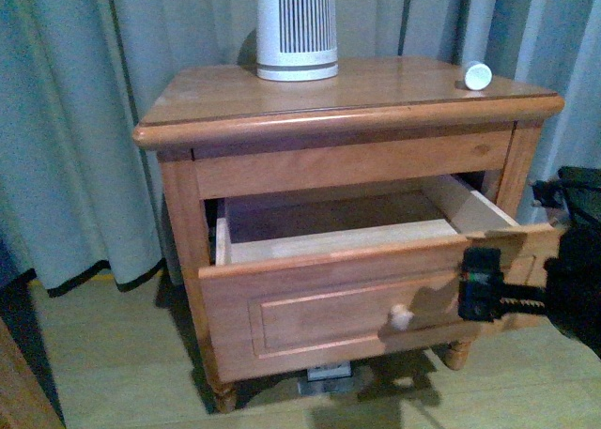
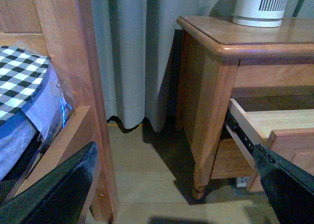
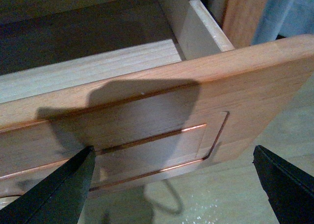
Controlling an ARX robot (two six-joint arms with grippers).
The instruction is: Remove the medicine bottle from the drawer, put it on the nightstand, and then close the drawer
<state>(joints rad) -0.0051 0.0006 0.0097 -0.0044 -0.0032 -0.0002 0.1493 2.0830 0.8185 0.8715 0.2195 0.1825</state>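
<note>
The nightstand [image 1: 357, 96] stands before me with its upper drawer [image 1: 338, 293] pulled open, pale wood showing inside and nothing visible in it. The medicine bottle [image 1: 477, 75] lies on the nightstand's top at the back right corner. My right gripper [image 1: 488, 288] is open and empty, just in front of the drawer front's right end, right of the knob [image 1: 401, 316]. In the right wrist view the gripper [image 3: 171, 194] is spread wide below the drawer front [image 3: 147, 121]. My left gripper [image 2: 171, 194] is open and empty, well above the floor, in front of the nightstand [image 2: 216, 87] and to its left.
A large white slatted device [image 1: 297, 25] stands at the back of the nightstand top. Grey curtains [image 1: 75, 119] hang behind. A wooden bed frame [image 2: 73, 62] with checked bedding [image 2: 19, 77] is left of the left gripper. A small white box [image 1: 329, 371] sits under the nightstand.
</note>
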